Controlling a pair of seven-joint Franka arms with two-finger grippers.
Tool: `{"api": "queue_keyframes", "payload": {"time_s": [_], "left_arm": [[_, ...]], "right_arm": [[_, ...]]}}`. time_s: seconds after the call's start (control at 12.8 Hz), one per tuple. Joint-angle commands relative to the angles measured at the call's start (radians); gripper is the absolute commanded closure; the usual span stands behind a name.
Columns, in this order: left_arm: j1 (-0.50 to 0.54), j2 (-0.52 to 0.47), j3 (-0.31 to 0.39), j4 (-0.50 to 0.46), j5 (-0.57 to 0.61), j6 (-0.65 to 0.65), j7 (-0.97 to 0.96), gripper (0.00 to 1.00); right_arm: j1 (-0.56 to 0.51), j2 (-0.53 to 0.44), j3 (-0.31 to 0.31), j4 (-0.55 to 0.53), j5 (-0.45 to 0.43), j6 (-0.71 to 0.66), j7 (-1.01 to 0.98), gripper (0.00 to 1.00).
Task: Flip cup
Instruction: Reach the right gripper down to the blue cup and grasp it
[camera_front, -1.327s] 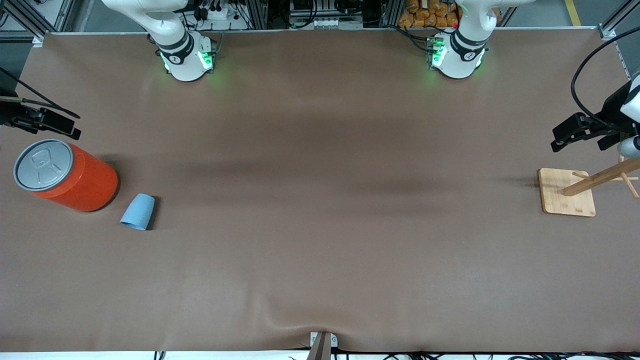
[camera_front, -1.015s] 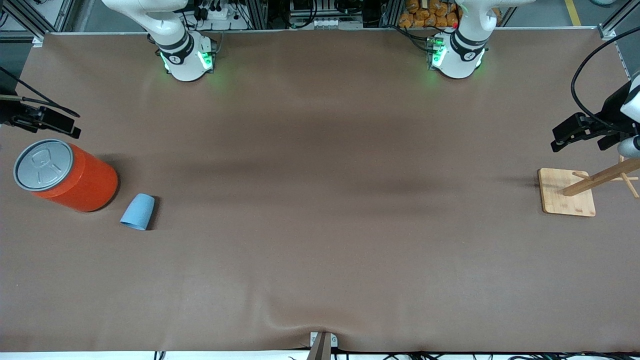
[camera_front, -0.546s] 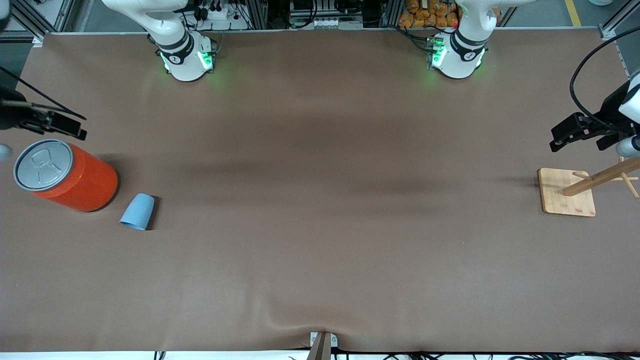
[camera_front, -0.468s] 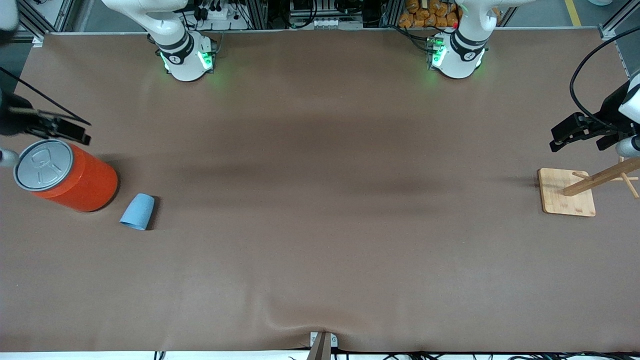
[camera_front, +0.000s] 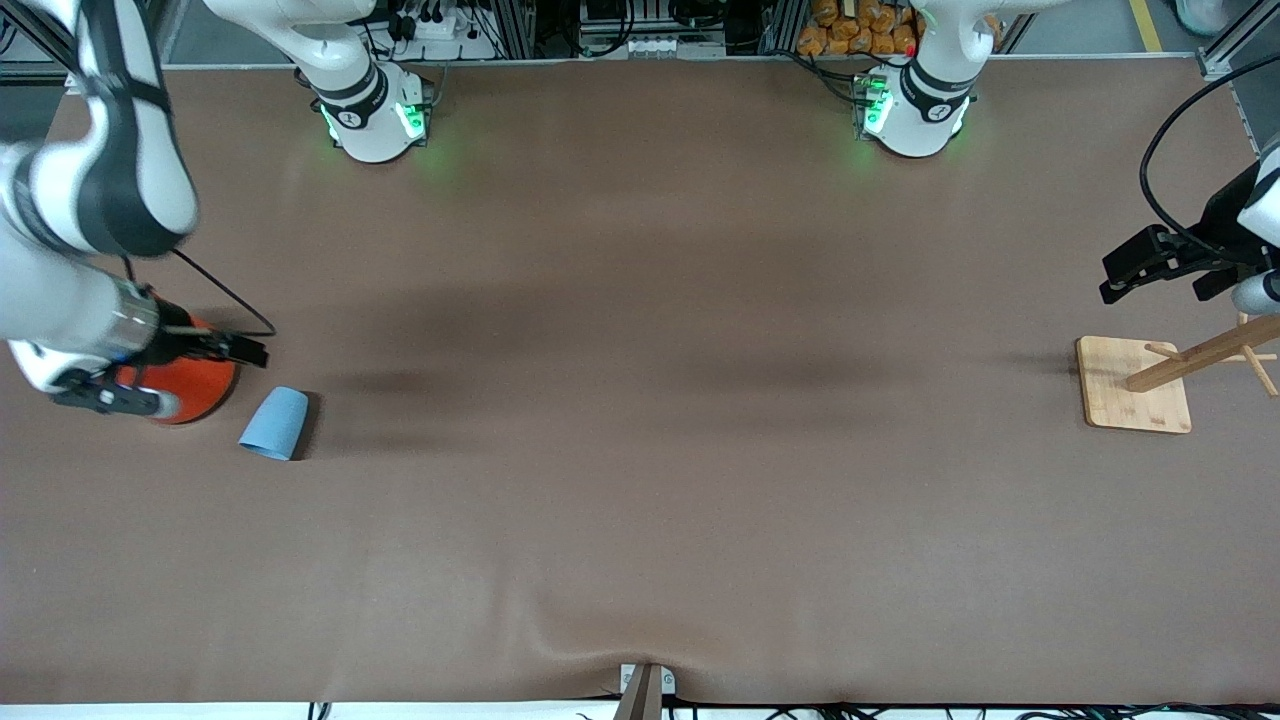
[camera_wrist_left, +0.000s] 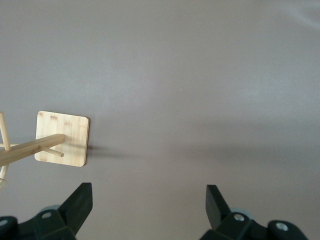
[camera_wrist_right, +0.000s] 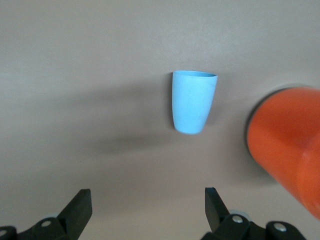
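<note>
The small light-blue cup (camera_front: 274, 423) lies on its side on the brown table, beside the orange can, at the right arm's end. It also shows in the right wrist view (camera_wrist_right: 194, 101), with a bit of its inside showing. My right gripper (camera_front: 245, 350) hangs over the can's edge, close to the cup. Its fingers are wide open and empty (camera_wrist_right: 147, 210), and the cup is not between them. My left gripper (camera_front: 1112, 285) waits open and empty (camera_wrist_left: 148, 205) over the table at the left arm's end.
The large orange can (camera_front: 195, 385) stands next to the cup, mostly hidden under my right arm, and shows in the right wrist view (camera_wrist_right: 285, 140). A wooden peg stand on a square base (camera_front: 1120, 395) sits below my left gripper (camera_wrist_left: 70, 137).
My right arm has swung in from the table's edge over the orange can, toward the cup. The cup, the can and the left arm have not moved.
</note>
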Motion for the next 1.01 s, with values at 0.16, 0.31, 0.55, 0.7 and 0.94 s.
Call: {"api": "queue_keyframes", "payload": {"time_s": [0.16,0.31,0.55,0.7,0.94], "left_arm": [[0.007,0.006,-0.005,0.018,-0.013,-0.019,-0.012,0.00],[0.008,0.005,-0.005,0.018,-0.015,-0.019,-0.012,0.00],[0.010,0.005,-0.005,0.015,-0.015,-0.019,-0.011,0.00],[0.010,0.005,-0.005,0.017,-0.015,-0.019,-0.011,0.00],[0.010,0.005,-0.005,0.017,-0.015,-0.019,-0.011,0.00]], "right_arm": [[-0.059,0.161,0.005,-0.038,-0.007,0.208,-0.090,0.00],[-0.079,0.230,0.005,-0.035,-0.007,0.285,-0.132,0.00],[-0.083,0.276,0.006,-0.023,-0.006,0.333,-0.153,0.00],[-0.083,0.322,0.006,-0.015,-0.006,0.402,-0.190,0.00],[-0.096,0.352,0.006,-0.015,-0.001,0.479,-0.279,0.00]]}}
